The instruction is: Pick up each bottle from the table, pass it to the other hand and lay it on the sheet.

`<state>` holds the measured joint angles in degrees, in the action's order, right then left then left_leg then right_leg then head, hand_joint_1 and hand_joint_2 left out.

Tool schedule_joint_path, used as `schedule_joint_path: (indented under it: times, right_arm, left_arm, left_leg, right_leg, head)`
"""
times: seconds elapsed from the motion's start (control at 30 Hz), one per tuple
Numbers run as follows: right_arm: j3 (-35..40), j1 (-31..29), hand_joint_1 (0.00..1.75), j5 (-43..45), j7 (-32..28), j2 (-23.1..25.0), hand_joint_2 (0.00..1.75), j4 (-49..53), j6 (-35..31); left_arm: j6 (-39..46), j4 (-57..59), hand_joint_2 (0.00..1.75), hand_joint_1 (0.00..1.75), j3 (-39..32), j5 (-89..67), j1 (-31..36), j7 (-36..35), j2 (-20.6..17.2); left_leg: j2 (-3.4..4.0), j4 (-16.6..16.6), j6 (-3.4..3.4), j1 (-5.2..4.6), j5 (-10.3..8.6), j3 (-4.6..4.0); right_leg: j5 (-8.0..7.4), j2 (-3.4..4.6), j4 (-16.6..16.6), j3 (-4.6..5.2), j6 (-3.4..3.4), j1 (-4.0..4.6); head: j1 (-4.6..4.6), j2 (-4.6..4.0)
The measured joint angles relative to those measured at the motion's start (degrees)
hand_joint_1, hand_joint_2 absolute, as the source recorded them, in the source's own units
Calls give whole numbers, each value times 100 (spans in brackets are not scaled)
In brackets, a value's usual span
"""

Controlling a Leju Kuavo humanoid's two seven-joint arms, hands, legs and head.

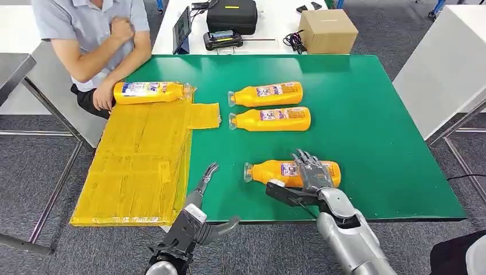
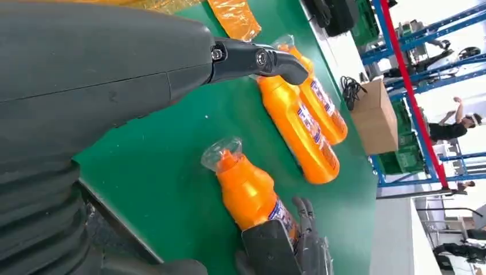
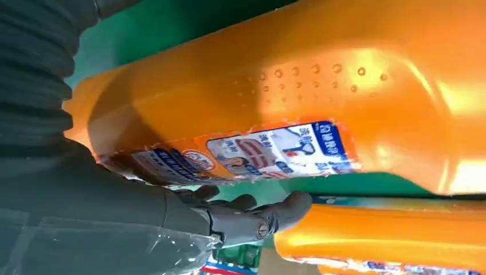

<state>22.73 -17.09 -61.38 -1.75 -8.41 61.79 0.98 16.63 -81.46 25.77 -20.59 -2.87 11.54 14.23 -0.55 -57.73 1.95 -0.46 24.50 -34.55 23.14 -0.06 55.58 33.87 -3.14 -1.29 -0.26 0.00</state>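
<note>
Head view: the right robot hand [image 1: 309, 172] is laid over the nearest bottle [image 1: 275, 171] on the green counter [image 1: 372, 132], fingers spread, grip not closed. The left robot hand [image 1: 198, 220] is held open, empty. Another bottle [image 1: 150, 91] lies on the yellow sheet [image 1: 137, 166] beside a person's arm [image 1: 106, 86].

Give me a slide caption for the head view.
Right hand on the nearest orange bottle; left hand open beside the yellow sheet.
</note>
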Motion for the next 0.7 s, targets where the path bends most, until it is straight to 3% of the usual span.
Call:
schedule_joint_path:
  times: [0.27,0.3,0.33,0.37,0.7]
  right_arm:
    - [302,-318,0,372,-48,-400,175,-367,438]
    - [326,-335,21,383,-50,-433,175,-396,442]
    - [348,-348,124,398,-52,-459,175,-424,444]
    - [359,-355,175,411,-52,-477,175,-448,453]
    - [492,-250,175,752,39,-1154,175,-479,658]
  left_arm:
    - [0,0,175,0,9,-72,8,-7,-9]
    - [0,0,175,0,7,-79,9,-7,-9]
    - [0,0,175,0,9,-79,10,-7,-9]
    - [0,0,175,0,11,-81,10,-7,-9]
    - [-2,4,175,0,17,-105,14,-7,-13]
  left_leg:
    - [-3,0,1,-1,3,31]
    - [-3,0,1,-1,3,36]
    - [-3,0,1,-1,3,42]
    - [-3,0,2,-1,4,50]
    - [-8,0,21,-3,15,98]
  right_leg:
    - [2,-1,-6,-32,1,0]
    - [2,-1,-6,-37,1,0]
    - [2,-1,-7,-43,1,0]
    - [2,-1,-7,-48,1,0]
    - [11,-3,-22,-103,-18,-2]
  head:
    - [0,0]
    - [0,0]
    - [0,0]
    - [0,0]
    - [0,0]
